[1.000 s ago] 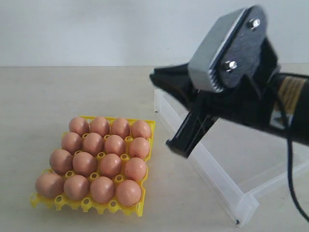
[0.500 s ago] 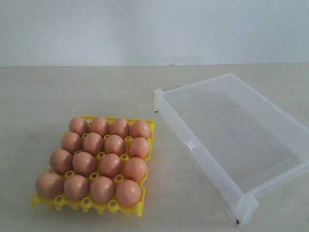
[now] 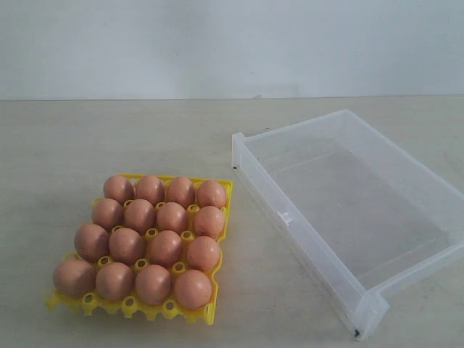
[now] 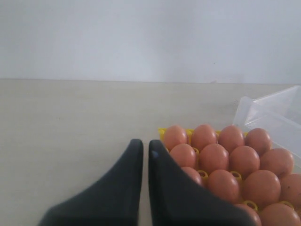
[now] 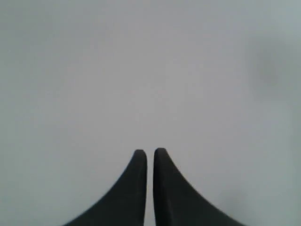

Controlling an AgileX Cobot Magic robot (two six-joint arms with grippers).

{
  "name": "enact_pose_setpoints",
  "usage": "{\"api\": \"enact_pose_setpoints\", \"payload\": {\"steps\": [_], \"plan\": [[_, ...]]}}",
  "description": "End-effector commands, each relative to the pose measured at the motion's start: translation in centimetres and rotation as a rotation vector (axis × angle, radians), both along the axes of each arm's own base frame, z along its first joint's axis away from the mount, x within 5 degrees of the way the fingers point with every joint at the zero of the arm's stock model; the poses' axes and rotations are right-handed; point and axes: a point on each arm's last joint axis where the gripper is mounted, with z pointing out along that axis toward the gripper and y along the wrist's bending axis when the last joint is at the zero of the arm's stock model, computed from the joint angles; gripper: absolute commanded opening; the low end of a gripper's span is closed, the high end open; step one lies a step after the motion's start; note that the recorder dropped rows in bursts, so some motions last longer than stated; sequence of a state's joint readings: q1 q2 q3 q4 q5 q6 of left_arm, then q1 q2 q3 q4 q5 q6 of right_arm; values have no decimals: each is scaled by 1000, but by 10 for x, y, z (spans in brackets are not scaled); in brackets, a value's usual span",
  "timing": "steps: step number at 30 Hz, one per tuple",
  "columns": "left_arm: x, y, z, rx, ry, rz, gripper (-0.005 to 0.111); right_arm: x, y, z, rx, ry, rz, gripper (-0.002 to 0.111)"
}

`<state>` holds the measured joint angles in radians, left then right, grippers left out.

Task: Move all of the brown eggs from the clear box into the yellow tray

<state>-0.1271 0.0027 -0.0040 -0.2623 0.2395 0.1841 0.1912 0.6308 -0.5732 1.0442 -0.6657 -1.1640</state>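
Currently sixteen eggs (image 3: 165,247) fill tray (image 3: 211,312), just beside left gripper (image 4: 146,144), jaws together; box (image 3: 291,225) beyond tray. Right gripper (image 5: 149,153) pinched together too, on nothing.

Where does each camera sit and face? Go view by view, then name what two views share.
Exterior: raised, off the arms, looking down at the yellow tray full of brown eggs and the clear box; no arm shows.
Left wrist: low, looking past the shut left gripper toward the eggs.
Right wrist: faces a blank pale surface; only the shut right gripper shows.
Shared: exterior and left wrist both show tray, eggs, box.
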Motion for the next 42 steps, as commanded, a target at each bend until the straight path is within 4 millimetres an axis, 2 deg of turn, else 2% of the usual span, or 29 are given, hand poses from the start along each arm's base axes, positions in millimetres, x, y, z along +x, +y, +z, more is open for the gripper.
{"api": "enact_pose_setpoints", "payload": {"steps": [1,4,7,11,32,35,39,40,42], "plan": [[0,0,-1,-10,-4,-2,4,-27,41,11,-333,123,449,0],[0,0,-1,-10,-4,-2,4,-30,57,2,-376,238,643,0],[0,0,-1,-10,-4,-2,4,-23,64,-8,-388,332,722,0],[0,0,-1,-10,-4,-2,4,-11,64,-10,-389,358,696,0],[0,0,-1,-10,-4,-2,4,-12,63,-10,-377,350,686,0],[0,0,-1,-10,-4,-2,4,-19,59,-7,-501,343,630,0],[0,0,-1,-10,-4,-2,4,-26,46,-7,-941,405,390,0],[0,0,-1,-10,-4,-2,4,-29,43,-6,-968,405,360,0],[0,0,-1,-10,-4,-2,4,-34,42,-5,-838,365,378,0]]}}
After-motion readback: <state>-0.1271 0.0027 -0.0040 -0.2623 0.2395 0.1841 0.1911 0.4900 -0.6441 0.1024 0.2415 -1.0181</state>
